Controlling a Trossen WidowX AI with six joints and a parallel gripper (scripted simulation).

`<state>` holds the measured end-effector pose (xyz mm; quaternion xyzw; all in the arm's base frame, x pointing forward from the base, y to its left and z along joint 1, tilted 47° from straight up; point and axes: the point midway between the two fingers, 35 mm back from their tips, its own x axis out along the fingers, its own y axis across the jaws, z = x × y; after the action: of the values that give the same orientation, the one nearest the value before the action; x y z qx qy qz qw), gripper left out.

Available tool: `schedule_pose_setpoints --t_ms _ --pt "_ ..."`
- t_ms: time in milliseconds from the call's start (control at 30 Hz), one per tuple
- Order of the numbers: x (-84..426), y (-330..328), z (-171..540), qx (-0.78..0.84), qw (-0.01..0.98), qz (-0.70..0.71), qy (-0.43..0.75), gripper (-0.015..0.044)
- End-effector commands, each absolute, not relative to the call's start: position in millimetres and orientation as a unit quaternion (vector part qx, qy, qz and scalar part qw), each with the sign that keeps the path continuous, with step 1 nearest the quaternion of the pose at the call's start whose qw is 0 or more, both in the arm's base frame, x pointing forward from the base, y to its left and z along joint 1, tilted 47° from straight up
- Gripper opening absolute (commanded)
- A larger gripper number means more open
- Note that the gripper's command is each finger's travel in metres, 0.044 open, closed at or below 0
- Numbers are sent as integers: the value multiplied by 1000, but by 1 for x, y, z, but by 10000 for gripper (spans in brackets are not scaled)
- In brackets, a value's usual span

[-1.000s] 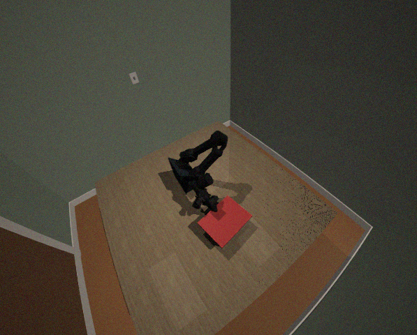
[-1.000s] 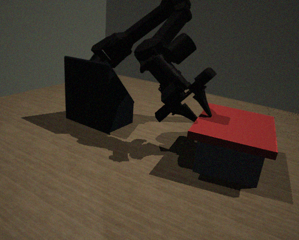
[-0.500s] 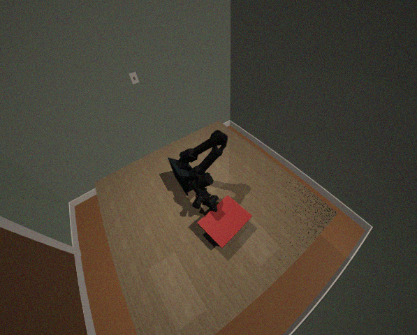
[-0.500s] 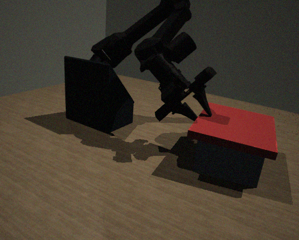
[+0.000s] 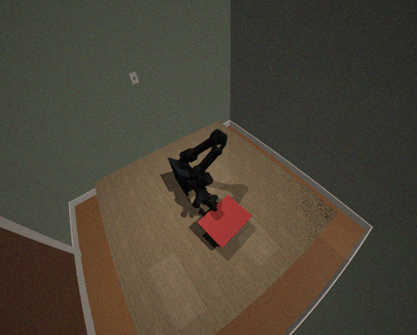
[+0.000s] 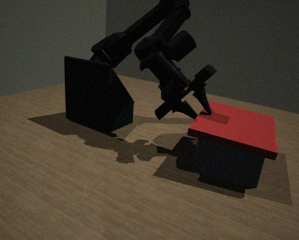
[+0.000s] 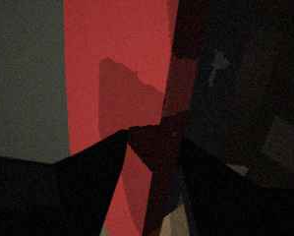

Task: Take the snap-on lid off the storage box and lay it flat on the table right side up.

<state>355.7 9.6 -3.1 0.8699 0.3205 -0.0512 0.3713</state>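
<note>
The red lid (image 5: pixel 232 223) (image 6: pixel 242 126) (image 7: pixel 122 39) lies right side up over the dark storage box (image 6: pixel 227 162) (image 7: pixel 215 103), overhanging its walls. It looks roughly level; whether its rim is fully seated cannot be told. My gripper (image 5: pixel 209 211) (image 6: pixel 204 116) (image 7: pixel 152 140) is shut on the lid's edge nearest the arm base, one finger on the top face and the other against the rim from outside and below. The lower fingertip is partly hidden by the lid in the exterior view. The box stands on the table, mostly hidden under the lid in the top view.
The dark arm base (image 5: pixel 181 176) (image 6: pixel 97 95) stands on the wooden table (image 5: pixel 165 281) (image 6: pixel 79 196), behind the gripper. The arm arches up from it. Walls (image 5: pixel 165 54) (image 6: pixel 247 51) stand beyond the table's back edges. Shadows of the arm and lid fall around the box.
</note>
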Motion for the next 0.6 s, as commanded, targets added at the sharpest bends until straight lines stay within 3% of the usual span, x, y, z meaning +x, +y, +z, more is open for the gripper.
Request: schedule_pose_setpoints --t_ms 0,567 --pt "355 5 0 870 374 -48 317 0" --pt "356 6 0 871 372 -50 318 0"
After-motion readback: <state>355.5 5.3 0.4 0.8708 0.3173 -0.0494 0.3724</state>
